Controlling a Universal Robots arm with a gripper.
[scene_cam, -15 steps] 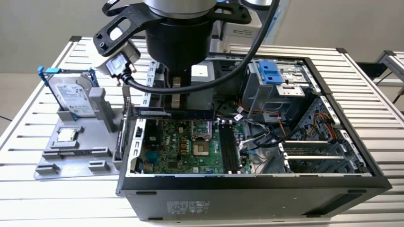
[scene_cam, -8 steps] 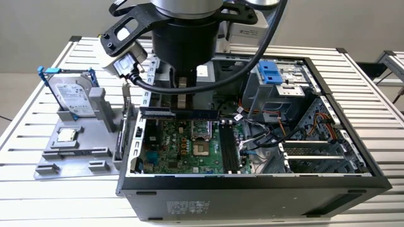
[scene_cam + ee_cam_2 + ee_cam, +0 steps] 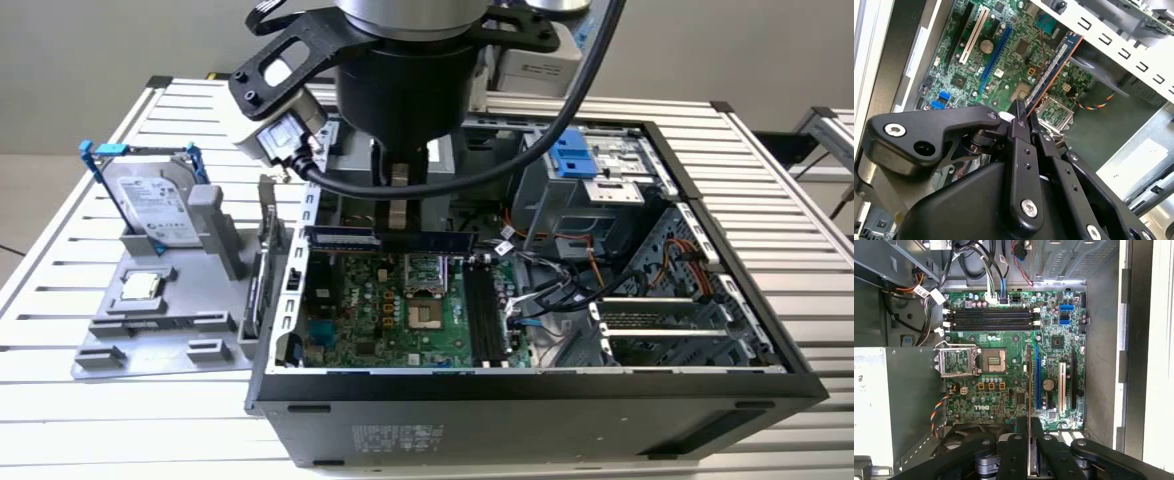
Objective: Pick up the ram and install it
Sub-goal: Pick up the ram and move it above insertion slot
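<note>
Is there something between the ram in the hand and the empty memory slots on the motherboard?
Nothing visible. The hand grips the ram above the motherboard; the memory slots lie bare, and the cables end beside them, not across.

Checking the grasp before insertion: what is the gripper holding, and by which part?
The gripper holds the ram, pinched across its flat faces near mid-length along its upper edge.
</note>
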